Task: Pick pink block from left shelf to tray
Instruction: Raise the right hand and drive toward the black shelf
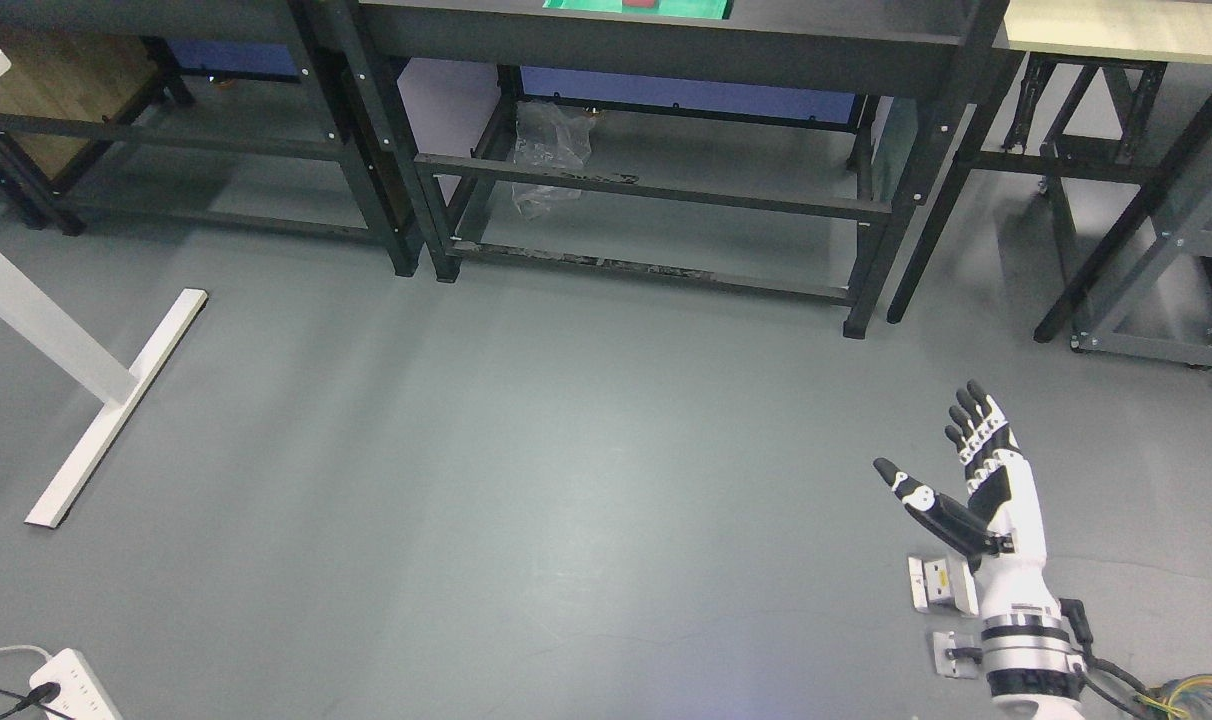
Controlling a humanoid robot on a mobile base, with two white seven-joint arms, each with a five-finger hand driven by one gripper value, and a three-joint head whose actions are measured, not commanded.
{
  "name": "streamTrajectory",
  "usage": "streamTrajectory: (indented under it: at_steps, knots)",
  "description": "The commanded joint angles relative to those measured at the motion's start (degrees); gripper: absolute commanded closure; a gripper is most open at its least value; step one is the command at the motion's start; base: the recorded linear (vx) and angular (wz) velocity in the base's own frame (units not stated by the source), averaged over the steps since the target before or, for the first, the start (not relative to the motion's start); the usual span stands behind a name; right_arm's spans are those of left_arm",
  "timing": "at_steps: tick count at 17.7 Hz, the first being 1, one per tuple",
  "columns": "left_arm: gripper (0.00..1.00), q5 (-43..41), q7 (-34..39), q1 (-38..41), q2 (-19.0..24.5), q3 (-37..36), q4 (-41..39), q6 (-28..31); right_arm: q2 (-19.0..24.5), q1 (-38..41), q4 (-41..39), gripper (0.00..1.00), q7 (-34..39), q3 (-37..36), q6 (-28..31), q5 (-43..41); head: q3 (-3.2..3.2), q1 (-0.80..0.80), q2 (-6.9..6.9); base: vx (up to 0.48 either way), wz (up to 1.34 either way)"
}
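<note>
My right hand (951, 470) rises from the lower right of the head view, fingers straight and thumb spread, holding nothing, over bare grey floor. At the top edge a green tray (686, 8) lies on the black workbench (666, 45), with a small red item (639, 4) partly cut off on it. No pink block shows, and the left arm is out of view.
Black metal shelf frames (266, 150) stand across the back. A clear plastic bag (549, 155) lies under the middle bench. A white desk leg (116, 400) crosses the left floor, a power strip (76, 685) sits bottom left, and metal floor plates (941, 585) are near my wrist.
</note>
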Motion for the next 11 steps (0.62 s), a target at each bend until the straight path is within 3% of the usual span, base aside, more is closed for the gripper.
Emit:
streamTrajectory:
  at_steps: [1,5,7,8,11]
  knots:
    - [0.0,-0.09,0.05,0.53,1.0,0.0,0.0,-0.05,-3.84,-2.75,0.25,0.02,-1.36,-1.53,-0.87,5.69,0.0,0.0,0.0,0.0,0.0]
    - [0.0,-0.09,0.05,0.53,1.0,0.0,0.0,-0.05,-9.11,-5.04,-0.62,0.04,-6.99,-3.29,1.67,39.49,0.0,0.0,0.0,0.0,0.0]
    - [0.0,-0.09,0.05,0.53,1.0,0.0,0.0,0.04,-10.01,-5.66,-1.67,0.04,-7.08,-3.03,1.86,51.47,0.0,0.0,0.0,0.0,0.0]
    - [0.0,-0.09,0.05,0.53,1.0,0.0,0.0,-0.05,-10.27,-6.01,-1.77,0.04,-6.91,-3.03,2.12,56.49,0.0,0.0,0.0,0.023,0.0]
    - [0.0,-0.09,0.05,0.53,1.0,0.0,0.0,-0.05,-10.71,-5.75,-1.77,0.02,-6.46,-3.11,1.95,57.42,0.0,0.0,0.0,0.038,0.0]
